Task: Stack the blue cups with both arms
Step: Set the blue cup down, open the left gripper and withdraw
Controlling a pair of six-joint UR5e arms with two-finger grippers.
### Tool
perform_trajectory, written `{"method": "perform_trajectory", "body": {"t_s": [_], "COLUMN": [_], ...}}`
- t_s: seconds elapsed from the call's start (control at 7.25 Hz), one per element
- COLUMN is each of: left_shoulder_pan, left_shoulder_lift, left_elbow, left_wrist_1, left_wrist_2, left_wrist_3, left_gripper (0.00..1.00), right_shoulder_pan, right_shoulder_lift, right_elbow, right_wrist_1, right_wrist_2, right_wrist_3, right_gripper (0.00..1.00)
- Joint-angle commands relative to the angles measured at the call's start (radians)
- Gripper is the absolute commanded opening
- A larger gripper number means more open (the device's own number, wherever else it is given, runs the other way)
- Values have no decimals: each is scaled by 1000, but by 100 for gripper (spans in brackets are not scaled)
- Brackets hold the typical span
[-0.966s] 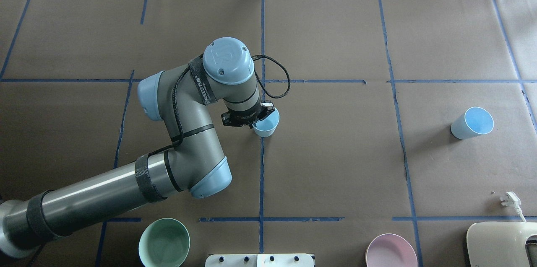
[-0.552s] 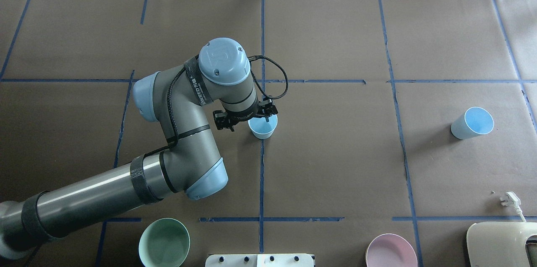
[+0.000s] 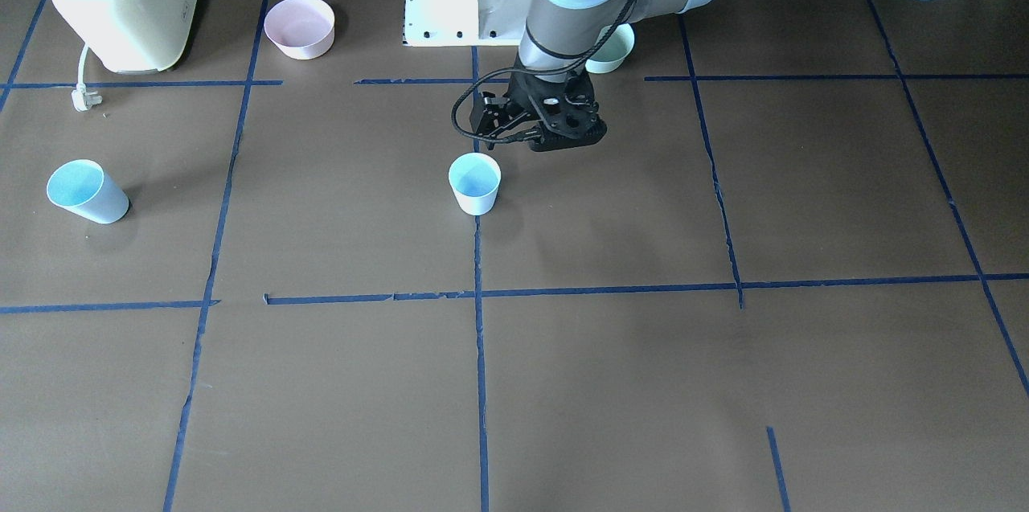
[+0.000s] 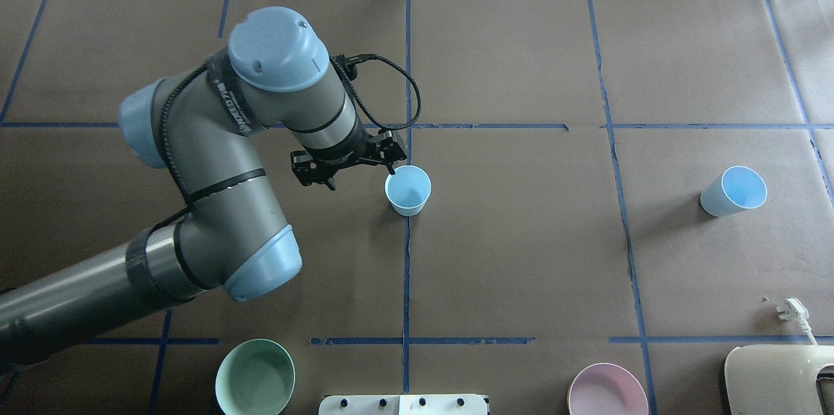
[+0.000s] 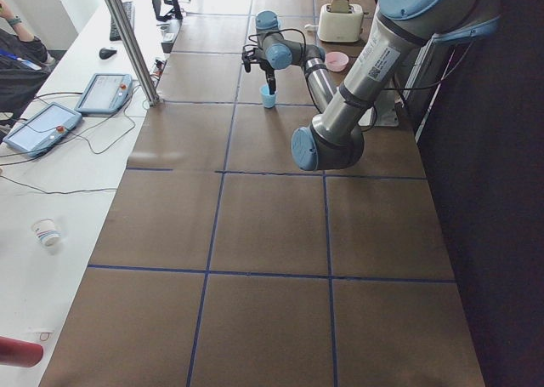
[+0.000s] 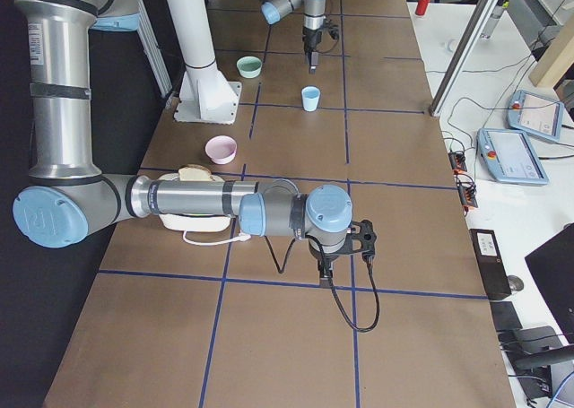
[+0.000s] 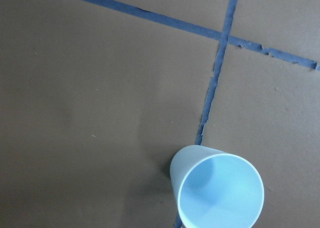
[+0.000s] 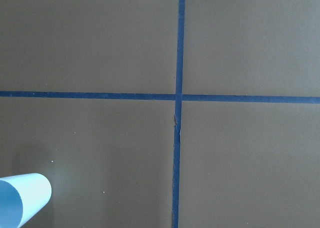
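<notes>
A: What stands mid-table?
B: The centre cup (image 4: 408, 190), on a tape line (image 4: 406, 271); the second cup (image 4: 733, 191) stands far to its right.
A: And nearer the robot?
B: The left bowl (image 4: 255, 377) and right bowl (image 4: 607, 392) flank the pedestal (image 4: 404, 404); the toaster (image 4: 778, 379) is rightmost.

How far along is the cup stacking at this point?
Done: one blue cup stands on the centre tape line. In hand: nothing; the left gripper is open beside that cup, not gripping it. Left: the second blue cup sits alone on the robot's right side of the table with no gripper on it, so it needs picking up and nesting with the centre cup.
</notes>
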Motion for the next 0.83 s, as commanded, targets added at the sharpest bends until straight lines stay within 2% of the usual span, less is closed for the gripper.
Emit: {"method": "perform_trajectory", "body": {"t_s": [0.0, 0.14, 0.28, 0.41, 0.69], "left_shoulder_pan": [-100, -140, -169, -188, -189], "left_shoulder_lift": [174, 219, 269, 300, 329], "left_elbow": [-278, -361, -421, -443, -473], "left_wrist_1": [197, 270, 324, 326, 328], "left_wrist_2": [-40, -40, -40, -40, -40], "left_wrist_3": [209, 308, 388, 400, 400], "left_gripper": [100, 100, 100, 100, 100], "right_shoulder_pan": [-88, -160, -229, -287, -402], "right_shoulder_lift": [-74, -108, -123, -128, -151], "right_elbow": [4, 2, 17, 45, 92], "right_wrist_1": [310, 511, 583, 584, 587], "right_wrist_2": [3, -1, -4, -13, -85], "right_wrist_3": [275, 473, 579, 621, 709], "right_gripper": [100, 100, 100, 100, 100]}}
